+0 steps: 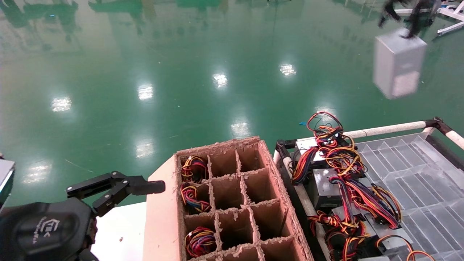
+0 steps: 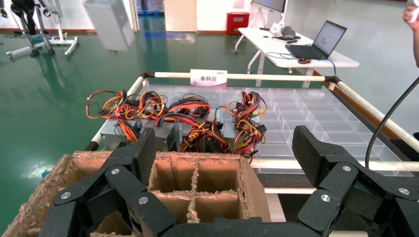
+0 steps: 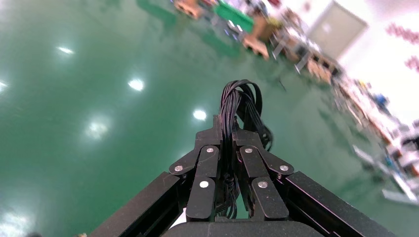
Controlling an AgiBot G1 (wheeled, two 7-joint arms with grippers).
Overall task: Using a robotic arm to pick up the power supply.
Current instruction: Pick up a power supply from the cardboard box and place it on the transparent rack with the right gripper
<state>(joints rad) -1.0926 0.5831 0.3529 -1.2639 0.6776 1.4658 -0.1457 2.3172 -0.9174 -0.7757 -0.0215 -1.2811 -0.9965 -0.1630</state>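
closest to you, the left gripper [image 1: 119,188], black with two jointed fingers, sits idle beside the near left corner of the brown pulp-cardboard divider crate [image 1: 159,217]. its fingers [image 2: 143,148] are spread wide and hold nothing. take that crate as your landmark.

the crate is split into square cells. three cells along its left column hold coils of red, yellow and orange wire [image 1: 194,168]; the other cells you can see look empty.

just to the right of the crate stands a clear plastic ribbed tray in a white tube frame [image 1: 417,170]. along the tray edge nearest the crate lie several grey metal boxes tangled in red, yellow and orange wires [image 1: 337,181]. the rest of the tray, further right of the crate, is bare ribbed plastic.

far beyond the crate, up and to the right over the glossy green floor [image 1: 145,54], the plain grey metal power supply box [image 1: 398,63] hangs in the air, clear of the tray. the right gripper [image 3: 228,170] is above it, clamped narrow on the box's black cable bundle [image 3: 239,106], so the box dangles by its cables rather than being held by its body.

the pick-up looks essentially done: the lift is the step in hand. the next move calls for a slow, steady carry, since a box hung on its cables may swing or slip.
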